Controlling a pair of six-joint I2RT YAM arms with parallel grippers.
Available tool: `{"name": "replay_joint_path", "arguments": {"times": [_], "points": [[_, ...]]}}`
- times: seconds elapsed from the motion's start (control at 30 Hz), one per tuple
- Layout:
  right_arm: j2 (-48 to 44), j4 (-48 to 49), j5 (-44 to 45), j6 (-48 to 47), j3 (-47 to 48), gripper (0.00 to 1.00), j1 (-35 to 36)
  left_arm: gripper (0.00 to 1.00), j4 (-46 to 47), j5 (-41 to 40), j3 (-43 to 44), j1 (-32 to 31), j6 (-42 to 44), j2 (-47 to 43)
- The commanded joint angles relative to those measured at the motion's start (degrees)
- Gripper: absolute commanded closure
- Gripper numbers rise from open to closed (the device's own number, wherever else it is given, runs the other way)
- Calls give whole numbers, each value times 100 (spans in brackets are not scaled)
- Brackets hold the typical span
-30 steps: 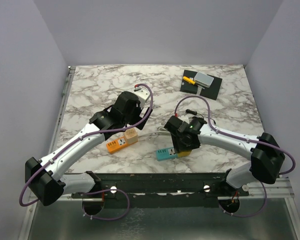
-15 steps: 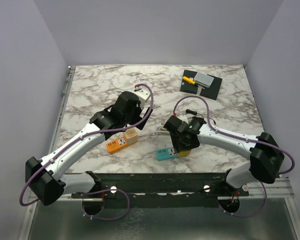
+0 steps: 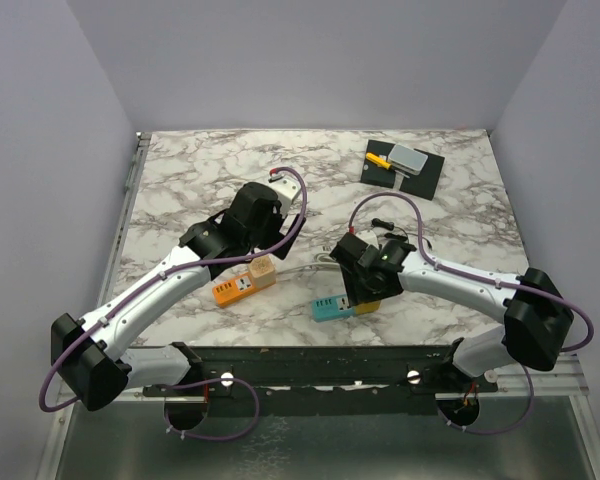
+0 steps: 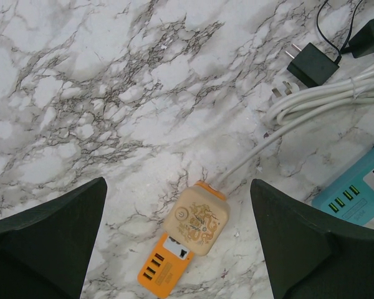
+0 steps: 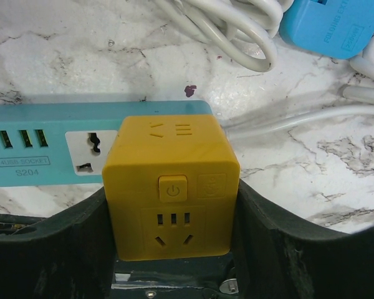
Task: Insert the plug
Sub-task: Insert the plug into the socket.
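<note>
My right end effector pinches the yellow plug by two opposite sides, its fingers flush against it. The plug covers one end of the teal strip, just beside the strip's free socket; I cannot tell whether the prongs are in. A white cable coils just beyond it on the surface. My left end effector hangs spread wide, holding nothing, above a beige cube that stands on an orange strip. A black charger lies apart from them, near the cable.
</note>
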Motion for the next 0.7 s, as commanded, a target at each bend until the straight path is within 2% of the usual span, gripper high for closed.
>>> {"name": "replay_joint_path", "arguments": {"times": [0.0,0.4,0.6,0.63,0.67], "points": [[698,100,-649,296,-861,99,156,1,-54,-140,237,21,20,48],[868,975,-1344,754,-1693,100,532,1,-256,154,492,513,14,216],[685,940,-1374,771,-1726,99,523,1,-264,282,561,539,-55,227],[643,888,-1370,789,-1655,93,523,1,-265,288,554,539,-61,220],[592,825,-1344,793,-1572,77,523,1,-265,295,552,539,-77,214]]}}
